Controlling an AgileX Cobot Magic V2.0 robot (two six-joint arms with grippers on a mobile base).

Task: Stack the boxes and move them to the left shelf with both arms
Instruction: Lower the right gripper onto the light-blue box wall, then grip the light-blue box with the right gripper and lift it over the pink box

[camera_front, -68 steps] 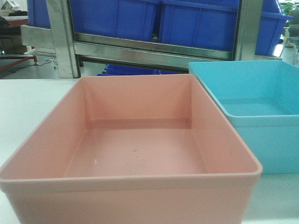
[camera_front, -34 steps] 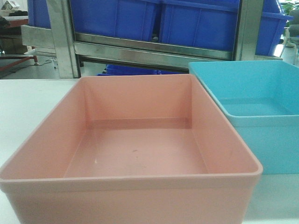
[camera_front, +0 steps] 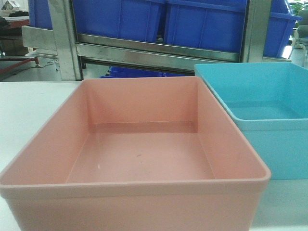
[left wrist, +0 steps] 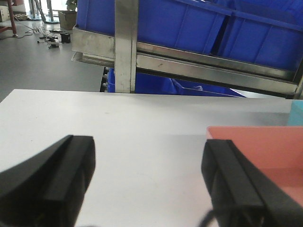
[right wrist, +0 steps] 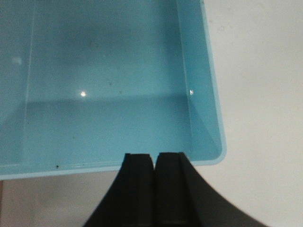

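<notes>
exterior front-facing view is showing a steel rack (camera_front: 159, 53) standing behind everything, with dark blue bins (camera_front: 202, 24) sitting on it. a white table (camera_front: 29, 110) is spreading out in front of the rack and carrying both tubs. the salmon pink tub (camera_front: 139, 103) is sitting upright nearest the camera, and the light blue tub (camera_front: 269, 144) is sitting upright just beside its right rear corner; whether the two are touching cannot be told.

the left gripper (left wrist: 147, 161) is reaching nearly level well above the table, pointing toward the rack. its fingers (left wrist: 71, 165) are standing wide apart and gripping nothing. bare table (left wrist: 142, 123) is lying between the fingers and under the left one. the pink tub (left wrist: 255, 137) is lying just beyond the right finger, its near left corner lining up with that fingertip; whether the finger is touching the rim cannot be told.

the right gripper (right wrist: 154, 158) is pointing down at a slant from above. its fingers (right wrist: 137, 165) are pressing together with only a thin seam between them, holding nothing. the blue tub (right wrist: 104, 71) is lying open just ahead of the fingertips, which are overlapping its near rim close to the right-hand corner; contact with the rim cannot be told. bare table is showing to the right of the fingers.
</notes>
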